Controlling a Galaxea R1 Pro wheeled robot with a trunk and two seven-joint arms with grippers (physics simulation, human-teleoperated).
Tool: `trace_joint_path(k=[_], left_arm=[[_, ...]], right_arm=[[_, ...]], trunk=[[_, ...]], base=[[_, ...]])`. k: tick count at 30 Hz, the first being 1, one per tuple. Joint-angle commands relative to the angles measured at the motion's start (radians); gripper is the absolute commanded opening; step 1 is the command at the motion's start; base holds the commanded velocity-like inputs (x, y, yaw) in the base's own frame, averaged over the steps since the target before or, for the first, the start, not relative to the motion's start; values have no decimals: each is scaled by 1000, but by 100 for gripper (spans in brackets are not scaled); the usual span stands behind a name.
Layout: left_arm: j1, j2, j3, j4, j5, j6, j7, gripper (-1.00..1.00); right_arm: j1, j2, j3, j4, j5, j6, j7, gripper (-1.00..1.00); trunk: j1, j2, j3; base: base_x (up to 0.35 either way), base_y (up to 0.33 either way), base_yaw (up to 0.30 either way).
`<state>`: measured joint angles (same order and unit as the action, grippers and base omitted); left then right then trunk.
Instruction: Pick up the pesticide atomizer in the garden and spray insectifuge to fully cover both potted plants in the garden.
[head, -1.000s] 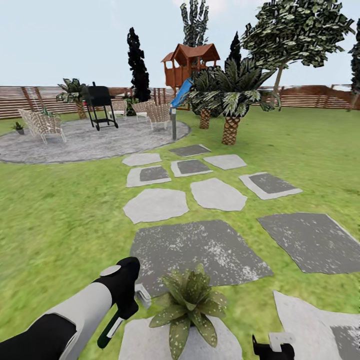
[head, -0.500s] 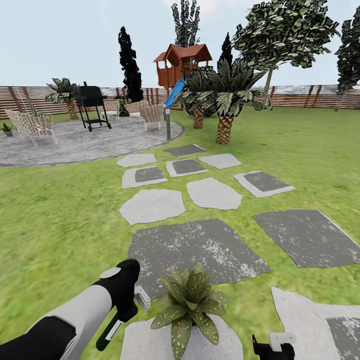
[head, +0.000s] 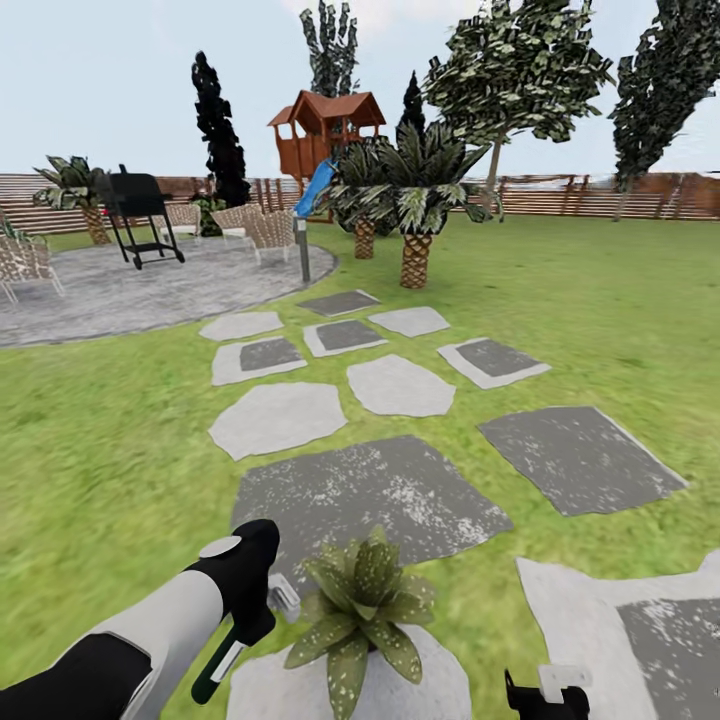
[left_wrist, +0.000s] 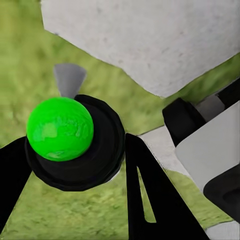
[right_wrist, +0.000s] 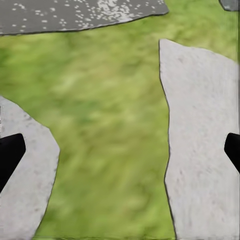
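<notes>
Left jaws (left_wrist: 75, 165) closed around the pesticide atomizer (left_wrist: 60, 128), its green ball-shaped body sitting in a black collar between the two black fingers; in the head view the left arm (head: 150, 630) reaches down toward the paving, atomizer nozzle (head: 284, 597) just beside the nearest plant. Right jaws (right_wrist: 120, 150) spread wide, nothing between them, fingertips at the two frame edges over grass and pale stone; the right gripper also shows low in the head view (head: 545, 695).

One potted plant (head: 358, 610), a speckled green rosette, sits on a pale stepping stone (head: 420, 690) right in front of the robot. Its pot is hidden by leaves.

Ground is green lawn (head: 100, 450) with flat stepping stones, light and dark grey, leading off to a round paved patio (head: 120, 290). On the patio: a black grill (head: 138, 215) and wicker chairs (head: 262, 228). Beyond, two scaly palms (head: 415, 215), a wooden play tower with blue slide (head: 325, 135), tall trees, and a brown slat fence (head: 590, 197).
</notes>
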<state>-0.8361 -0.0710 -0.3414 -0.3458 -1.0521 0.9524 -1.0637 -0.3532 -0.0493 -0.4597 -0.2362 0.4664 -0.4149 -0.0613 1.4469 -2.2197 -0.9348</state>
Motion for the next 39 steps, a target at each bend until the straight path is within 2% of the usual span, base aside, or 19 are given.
trace_joint_path(k=[1, 10, 18, 23, 25, 28, 29, 32, 34, 39], left_arm=[[0, 0, -2, -2, -8, 5, -10, -100], [2, 0, 1, -2, -7, 5, -10, -100], [35, 4, -4, -14, -13, 2, -7, -100], [38, 28, -3, -9, -18, 2, -3, -100], [38, 30, -3, -16, -14, 1, 20, -100], [38, 22, -3, -36, -10, 0, 80, -100], [38, 12, -2, -44, -9, 0, 97, -100], [44, 2, 0, -48, -8, -25, 107, -100], [48, 1, 0, -48, -9, -76, 110, -100], [49, 1, 1, -50, -9, -99, 111, -100]], right_arm=[[-1, 0, -5, 2, 11, -4, -5, 100], [-1, 0, -5, 2, 11, -4, -5, 100], [-1, 0, -4, 3, 11, -4, -5, 100], [-1, 0, -4, 3, 11, -4, -5, 100], [-1, 0, -4, 3, 11, -4, -5, 100], [-1, 1, -4, 3, 12, -4, -5, 100], [-1, 2, -4, 3, 12, -4, -5, 100], [-1, 2, -4, 4, 12, -4, -5, 100], [-1, 2, -4, 5, 12, -4, -5, 100], [-1, 2, -4, 5, 12, -4, -5, 100]], trunk=[[0, 0, -1], [0, 0, 0], [0, 0, 2], [0, 0, 2], [0, 0, 2], [0, 0, 2], [0, 0, 2], [0, 0, 2], [0, 0, 2], [0, 0, 2]], base=[[5, 289, -277], [116, 124, -126], [2, 1, -90], [0, 0, -1], [0, 0, 0], [0, 0, 0], [0, 0, 0], [0, 0, 0], [0, 0, 0], [0, 0, 0]])
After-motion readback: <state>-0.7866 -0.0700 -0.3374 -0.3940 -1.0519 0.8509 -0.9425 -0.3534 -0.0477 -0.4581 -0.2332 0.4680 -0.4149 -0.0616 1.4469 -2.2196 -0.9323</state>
